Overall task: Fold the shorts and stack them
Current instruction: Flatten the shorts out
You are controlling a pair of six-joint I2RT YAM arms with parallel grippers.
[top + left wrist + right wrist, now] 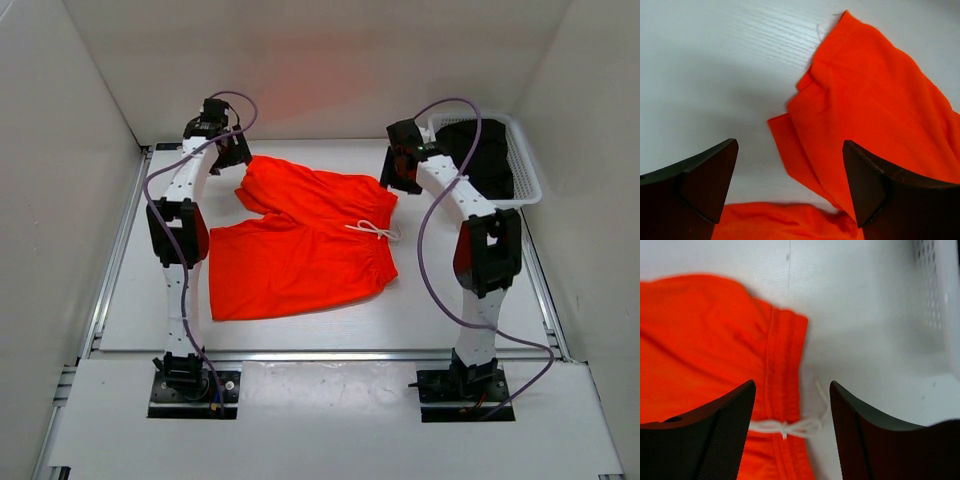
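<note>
**Overhead and wrist views: the shorts before the first fold.** The shorts (pixel 300 240) are shown spread open and unfolded on the worktop (pixel 450 300), at the centre of the overhead frame. The elastic waistband (pixel 785 365) is turned toward the right of that frame and the two legs toward the left. The white drawstring (pixel 790 427) is seen trailing off the waistband onto the bare surface.

The left gripper (pixel 790 144) is held wide open and empty above the hem corner of the upper leg. In its wrist view one finger stands over bare worktop and the other over orange cloth, so the hem edge lies between them. The right gripper (pixel 791 383) is likewise parted and empty, and is poised over the upper end of the waistband, which is framed between its fingers.

This paired placement is judged to serve a fold along the garment's length. With the two ends of the upper edge pinched together, that half could be carried over the lower half with little bunching. No cloth is gripped yet.

A white basket (pixel 530 185) holding a black garment (pixel 485 155) is set at the upper right, just beside the right arm. It is taken to play no part in this step.
</note>
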